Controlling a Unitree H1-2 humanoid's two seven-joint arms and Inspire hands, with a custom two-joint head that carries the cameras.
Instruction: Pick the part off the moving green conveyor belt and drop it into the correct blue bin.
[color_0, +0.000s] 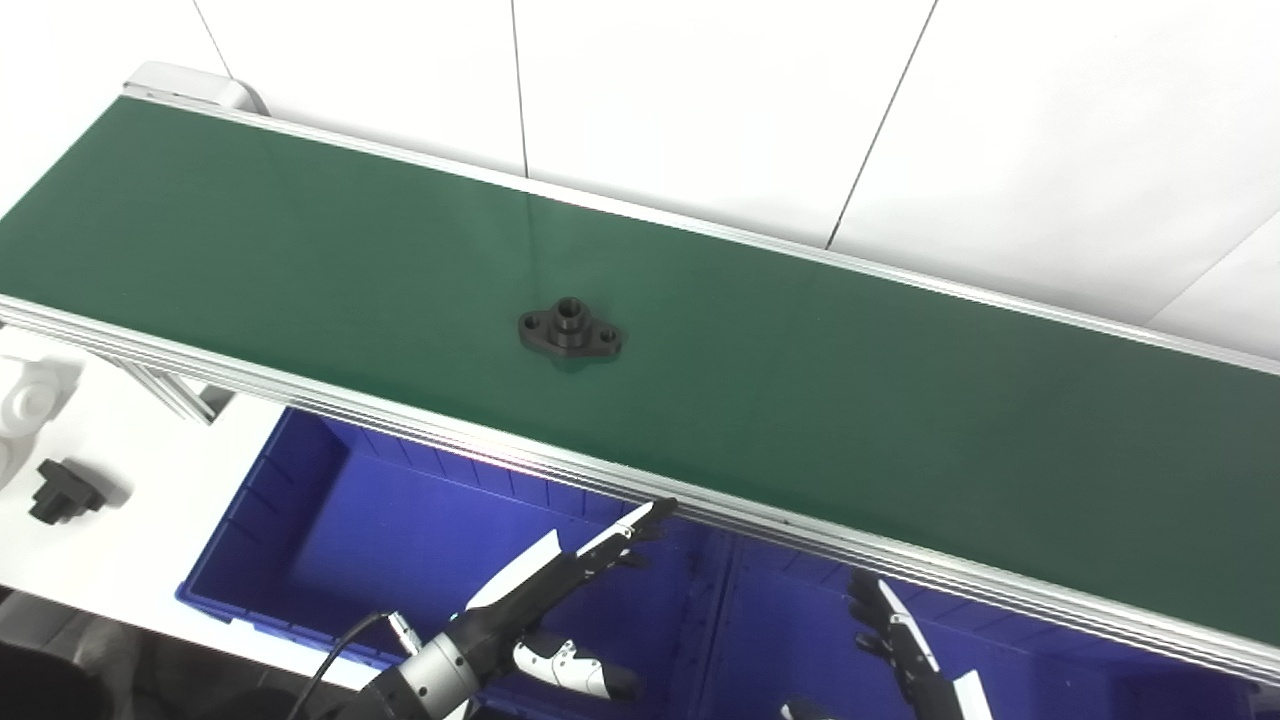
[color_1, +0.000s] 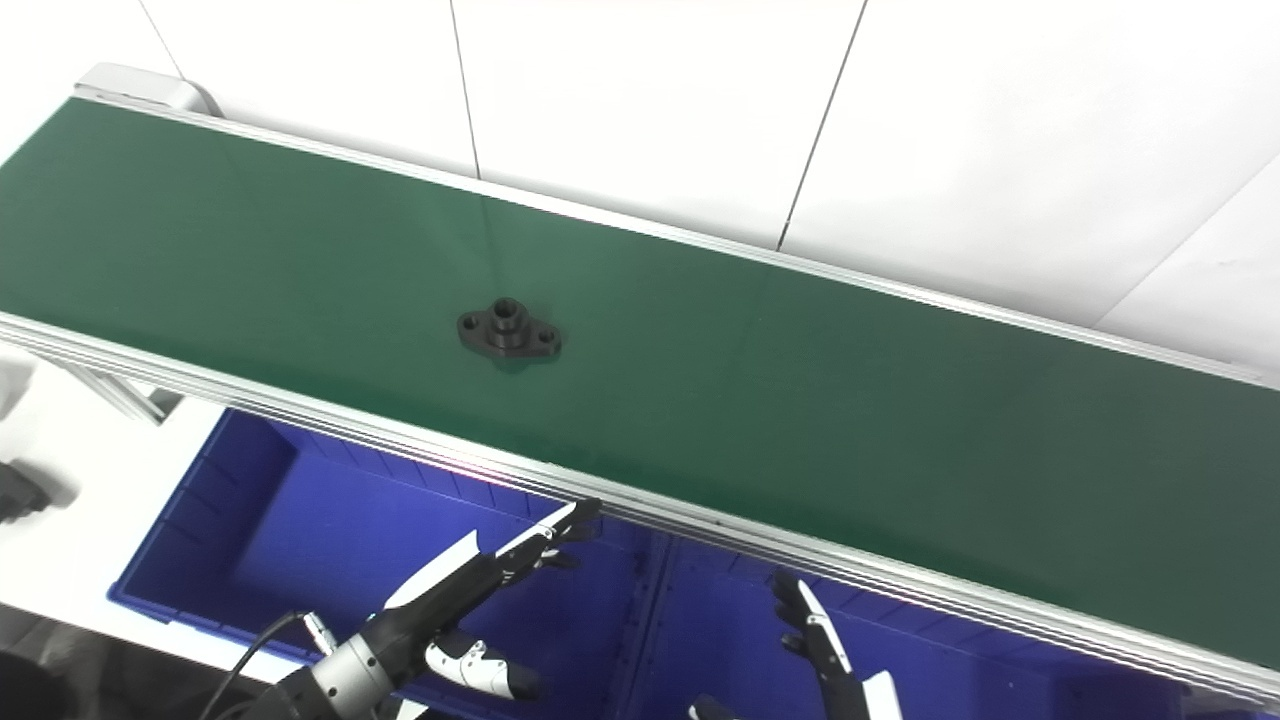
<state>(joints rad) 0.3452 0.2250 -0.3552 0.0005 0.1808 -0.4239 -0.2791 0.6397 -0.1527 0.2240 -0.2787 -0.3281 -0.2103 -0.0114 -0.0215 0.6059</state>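
Two hands waited below the near rail of the green conveyor belt (color_0: 800, 400), and you had nothing in either. Left of the belt's near rail, a small black block (color_0: 62, 492) sat on the white table (color_0: 130, 540), apart from the work. Your left hand (color_0: 560, 580) hung over the left blue bin (color_0: 300, 520) with fingers stretched out and apart, tips just under the rail. The part (color_0: 570, 334), a black flange with a raised hub, lay flat mid-belt, beyond and slightly left of those tips. I would judge you needed to lift over the rail and close on the hub from above, timing for the belt's travel. Your right hand (color_0: 905, 640), fingers straight and spread, empty, stood over the right blue bin (color_0: 800, 640). Behind the belt was a white panelled wall (color_0: 700, 100).
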